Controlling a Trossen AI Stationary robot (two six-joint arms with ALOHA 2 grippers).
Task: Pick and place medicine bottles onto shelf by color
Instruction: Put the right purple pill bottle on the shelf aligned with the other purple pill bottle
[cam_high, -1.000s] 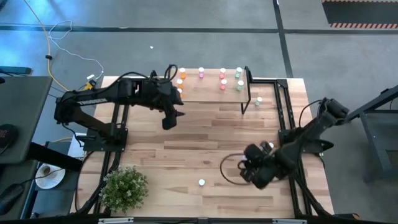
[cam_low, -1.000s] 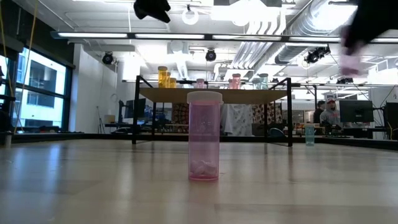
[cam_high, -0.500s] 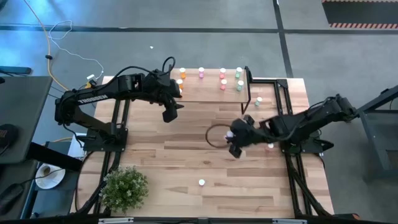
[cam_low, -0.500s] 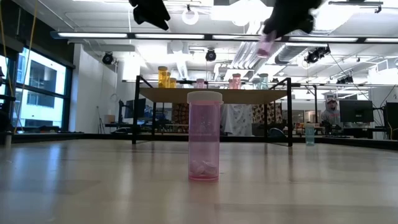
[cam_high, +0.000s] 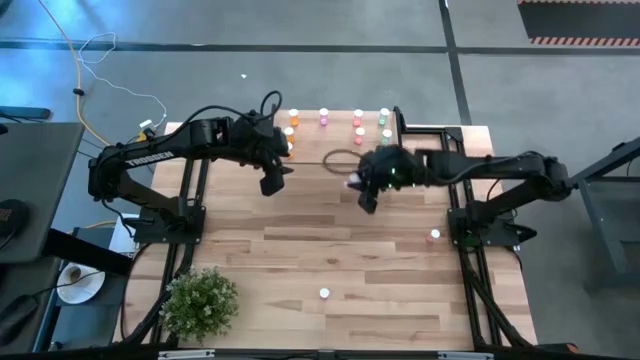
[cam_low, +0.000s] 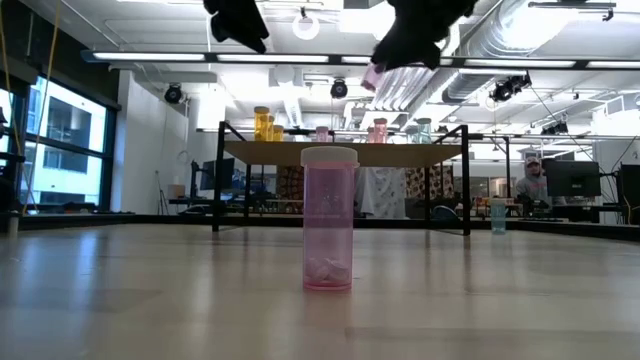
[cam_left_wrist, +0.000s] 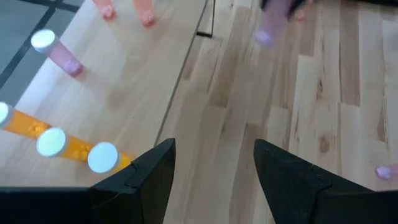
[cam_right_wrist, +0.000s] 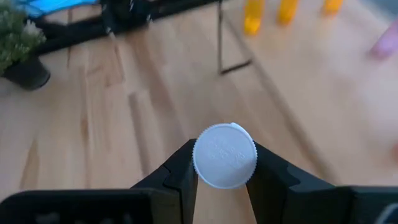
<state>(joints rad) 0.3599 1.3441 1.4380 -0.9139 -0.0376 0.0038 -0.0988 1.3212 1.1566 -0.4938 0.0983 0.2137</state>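
Observation:
The light-wood shelf (cam_high: 330, 147) stands at the table's far edge and bears orange (cam_high: 291, 125), pink (cam_high: 324, 118), red (cam_high: 358, 126) and green (cam_high: 385, 127) bottles, upright on their bases. My right gripper (cam_high: 363, 190) hovers just in front of the shelf, shut on a pink bottle (cam_low: 372, 76) whose white cap (cam_right_wrist: 224, 155) faces the wrist camera. My left gripper (cam_high: 270, 182) is open and empty, in the air at the shelf's near left corner. More bottles stand on the table: pink ones (cam_high: 324, 293) (cam_high: 434, 235) and a green one (cam_high: 415, 160). My right gripper pinches the pink bottle between its two fingers (cam_right_wrist: 180, 171), one on each side of it at the cap end (cam_right_wrist: 224, 155). The body is hidden behind the cap in the wrist view. In the low view the bottle's pink end (cam_low: 372, 78) sticks out below the gripper, tilted, lifted clear.
A potted plant (cam_high: 200, 300) stands at the table's near left corner. The shelf's black legs (cam_high: 398, 150) stand beside my right gripper. A pink bottle (cam_low: 329, 220) stands close before the low camera. Bare striped wood lies in the table's middle.
My right gripper has carried the pink bottle from the table's near right part toward the far edge and the left, up to the shelf's front, keeping it lifted and shut on it.

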